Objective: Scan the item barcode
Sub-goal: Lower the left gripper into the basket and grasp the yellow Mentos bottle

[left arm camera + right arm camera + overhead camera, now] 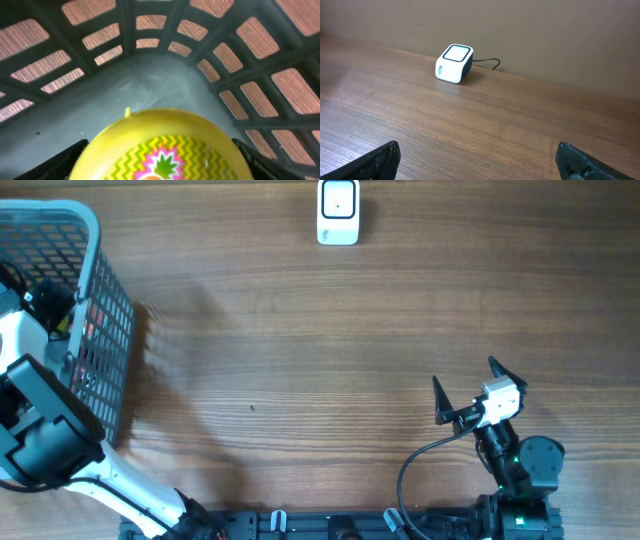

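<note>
The item (162,145) is a round yellow thing with a pineapple print and green zigzags, lying on the grey floor of the basket (227,75). My left gripper (160,157) reaches down into the basket (105,300) and straddles the item, one black finger (65,162) at each side. The jaws stand wide, and I cannot see whether they touch it. No barcode shows. The white scanner (338,212) sits at the far edge of the table, also in the right wrist view (454,63). My right gripper (478,385) hovers open and empty at the near right.
The basket's mesh walls (95,55) close in around the left gripper on all sides. A black cable (487,62) runs from the scanner toward the back wall. Bare wooden table (300,360) lies between the basket, the scanner and the right arm.
</note>
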{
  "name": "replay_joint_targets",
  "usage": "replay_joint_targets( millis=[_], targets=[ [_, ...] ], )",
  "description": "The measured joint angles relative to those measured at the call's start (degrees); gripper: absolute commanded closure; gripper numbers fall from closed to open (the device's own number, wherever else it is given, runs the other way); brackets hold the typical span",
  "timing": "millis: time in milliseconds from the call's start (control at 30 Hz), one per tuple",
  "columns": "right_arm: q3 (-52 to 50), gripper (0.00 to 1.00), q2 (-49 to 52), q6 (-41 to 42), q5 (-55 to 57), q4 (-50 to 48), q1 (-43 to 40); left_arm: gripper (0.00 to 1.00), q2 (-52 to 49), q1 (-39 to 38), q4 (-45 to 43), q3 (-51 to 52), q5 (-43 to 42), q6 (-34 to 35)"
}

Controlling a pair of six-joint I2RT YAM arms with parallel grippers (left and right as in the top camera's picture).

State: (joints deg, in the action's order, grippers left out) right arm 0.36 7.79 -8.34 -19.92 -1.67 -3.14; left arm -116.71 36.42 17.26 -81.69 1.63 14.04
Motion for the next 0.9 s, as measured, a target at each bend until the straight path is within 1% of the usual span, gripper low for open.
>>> replay_joint_targets(
  millis=[33, 100, 133, 200, 400, 467, 567, 633, 767, 900],
  targets=[
    [0.00, 0.00, 0.00, 0.00, 0.00, 0.00, 0.00, 0.30, 0.00, 0.00, -0.04, 0.00, 0.07, 0.07],
    [0.00, 0.00, 0.00, 0.00, 0.00, 0.00, 0.00, 0.30, 0.00, 0.00, -0.35, 0.00, 0.26, -0.04],
    [0.00, 0.00, 0.00, 0.00, 0.00, 0.00, 0.00, 0.34, 0.00, 0.00, -0.44, 0.00, 0.28, 0.00],
    [0.00, 0.00, 0.00, 0.00, 0.00, 0.00, 0.00, 0.39, 0.00, 0.00, -0.44, 0.00, 0.31, -0.02],
    [0.00, 0.00, 0.00, 0.00, 0.00, 0.00, 0.00, 0.40, 0.00, 0.02, -0.57, 0.00, 0.70, 0.00],
    [0.00, 0.00, 0.00, 0.00, 0.00, 0.00, 0.00, 0.39, 0.00, 0.02, -0.37, 0.00, 0.72, 0.00],
    [0.00, 0.00, 0.00, 0.00, 0.00, 0.00, 0.00, 0.39, 0.39, 0.00, 1.01, 0.00, 0.90, 0.00],
    [0.00, 0.00, 0.00, 0.00, 0.00, 0.00, 0.00, 0.40, 1.64, 0.00, 1.99, 0.17, 0.87, 0.00],
    [0.00, 0.00, 0.00, 0.00, 0.00, 0.00, 0.00, 0.41, 9.38, 0.00, 3.50, 0.83, 0.87, 0.00],
    [0.00, 0.00, 0.04, 0.00, 0.00, -0.04, 0.00, 0.46, 21.35, 0.00, 4.79, 0.85, 0.92, 0.11]
  ],
)
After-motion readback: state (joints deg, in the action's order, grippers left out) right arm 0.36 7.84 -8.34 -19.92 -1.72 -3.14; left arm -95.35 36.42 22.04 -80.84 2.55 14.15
